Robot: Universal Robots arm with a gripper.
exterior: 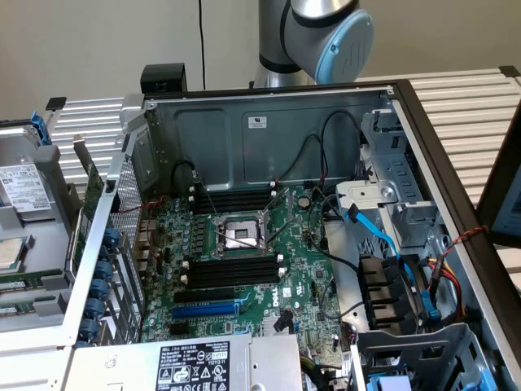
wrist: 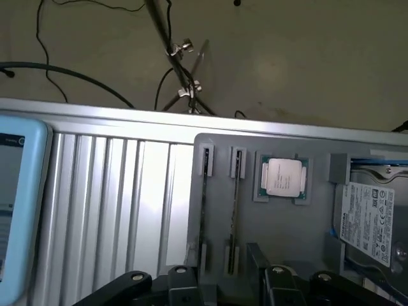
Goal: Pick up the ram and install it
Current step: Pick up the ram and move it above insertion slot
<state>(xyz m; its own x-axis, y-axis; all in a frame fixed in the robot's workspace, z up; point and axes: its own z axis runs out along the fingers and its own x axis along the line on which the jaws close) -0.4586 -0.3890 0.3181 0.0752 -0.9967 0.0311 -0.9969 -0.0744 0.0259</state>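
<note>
The ram [wrist: 204, 210] stands on its long edge in a narrow slot of a grey tray [wrist: 280, 236], seen edge-on as a thin dark line. It is not installed. Its long axis runs parallel to the ribs of the aluminium table top [wrist: 115, 204]. One end points at the tray's edge on the floor side and the other at the gripper [wrist: 222, 284]. Each end sits in a small bracket of the slot.

A second stick [wrist: 237, 210] stands just beside it in its own slot, parallel and the same way up. Next along the tray lies a processor [wrist: 284, 178], flat with its metal lid up, and past that a hard drive [wrist: 370, 220], label up.

The gripper hangs over the near ends of the two slots. Its black fingers [wrist: 182, 280] are spread wide, with nothing between them and no contact with either stick. Which stick it is nearer cannot be told.

In the exterior view the computer case [exterior: 269, 106] lies open. The motherboard [exterior: 269, 277] is exposed, with long black memory slots [exterior: 232, 269] beside the processor socket. The arm [exterior: 317, 32] rises behind the case.
</note>
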